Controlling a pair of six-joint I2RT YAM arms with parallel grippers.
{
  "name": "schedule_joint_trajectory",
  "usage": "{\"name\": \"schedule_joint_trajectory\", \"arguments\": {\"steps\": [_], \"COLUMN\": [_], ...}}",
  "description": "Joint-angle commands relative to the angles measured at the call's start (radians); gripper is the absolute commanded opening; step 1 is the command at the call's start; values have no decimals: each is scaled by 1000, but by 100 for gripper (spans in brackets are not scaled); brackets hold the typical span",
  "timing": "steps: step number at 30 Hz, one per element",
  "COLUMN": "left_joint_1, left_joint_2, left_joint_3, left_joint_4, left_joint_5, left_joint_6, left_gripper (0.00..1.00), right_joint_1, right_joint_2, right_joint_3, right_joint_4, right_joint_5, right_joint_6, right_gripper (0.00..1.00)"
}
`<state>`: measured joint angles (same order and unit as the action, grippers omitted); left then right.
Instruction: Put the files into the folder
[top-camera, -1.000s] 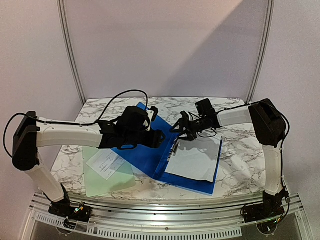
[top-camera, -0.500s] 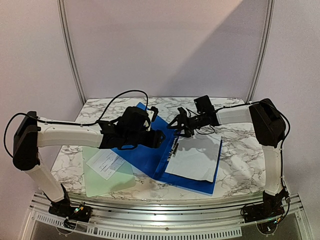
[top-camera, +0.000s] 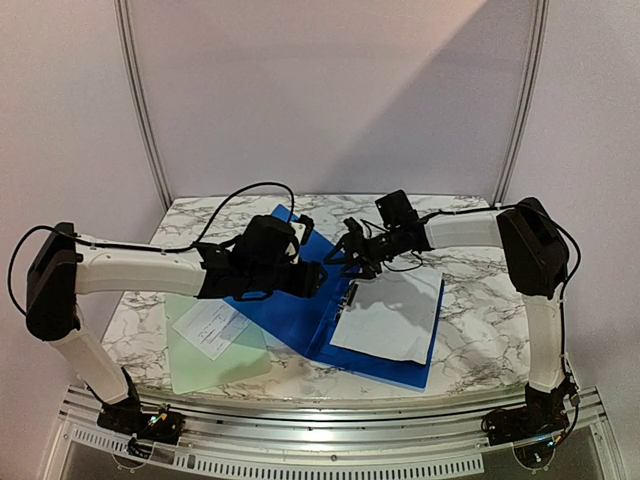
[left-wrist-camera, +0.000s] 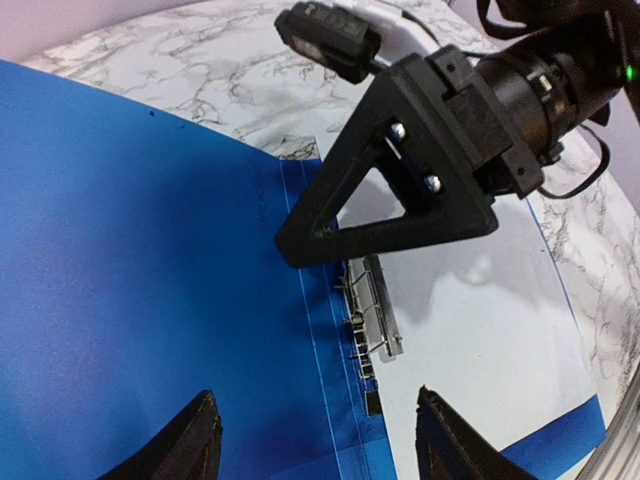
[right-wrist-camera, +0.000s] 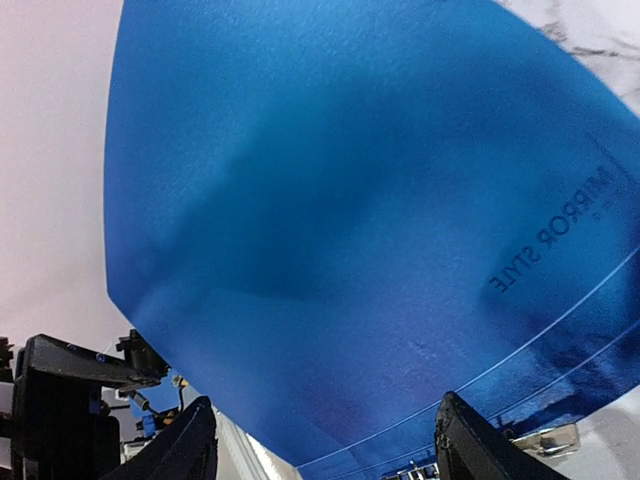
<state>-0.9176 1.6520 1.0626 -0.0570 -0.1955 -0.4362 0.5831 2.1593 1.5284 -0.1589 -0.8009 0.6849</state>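
Nearest, at the left of the marble counter (top-camera: 470, 340): a pale green sheet (top-camera: 205, 372), with the smaller printed slip (top-camera: 213, 328) inside its outline. Cannot tell whether over or under it. Outside the folder, just left of it, in the same spot as 1 second ago.

Next, mid-counter: the blue folder (top-camera: 285, 318), lying open. On its right half, the large white sheet (top-camera: 392, 318), flat, its left edge beside the metal clip (top-camera: 347, 298) along the spine. No shift in sheet or folder over that second.

Over the left cover (left-wrist-camera: 130, 260): the left claw (top-camera: 316, 278), jaws wide, nothing between the 2 fingers (left-wrist-camera: 195, 445). From its wrist, blue cover, clip and sheet beyond them. The tips do not touch the cover. Same pose and same gape through all 3 top views.

Farther back: the right claw (top-camera: 348, 256), jaws wide and empty. Has swung left and away from the arm bases. 1 second ago above the sheet's far left corner, now over the spine and facing the left cover. From the right wrist, glossy blue across nearly the whole view, with the lettering "MIRROR STYLE" (right-wrist-camera: 552, 240) near the crease lines. On the sheet's far edge, the claw's shadow (top-camera: 385, 285), smaller than before.
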Motion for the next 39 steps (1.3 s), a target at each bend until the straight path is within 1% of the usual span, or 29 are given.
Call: {"name": "schedule_joint_trajectory", "arguments": {"steps": [1, 4, 9, 28, 39], "left_joint_1": [16, 15, 16, 16, 16], "left_joint_2": [-9, -15, -17, -9, 3], "left_joint_3": [-21, -29, -39, -46, -43], "left_joint_4": [16, 18, 25, 31, 36], "left_joint_5": [-6, -5, -4, -5, -2], "left_joint_6": [10, 8, 4, 4, 3], "left_gripper": [66, 66, 66, 66, 66], "right_joint_1": [-15, -29, -41, -45, -42], "right_joint_2": [-53, -45, -21, 35, 49], "right_joint_3": [62, 61, 62, 61, 57], "right_joint_4": [-152, -181, -182, -196, -191], "right_joint_5": [157, 190, 211, 227, 196], "right_joint_6": [-88, -102, -114, -129, -130], "right_gripper": [76, 76, 77, 77, 77]}}
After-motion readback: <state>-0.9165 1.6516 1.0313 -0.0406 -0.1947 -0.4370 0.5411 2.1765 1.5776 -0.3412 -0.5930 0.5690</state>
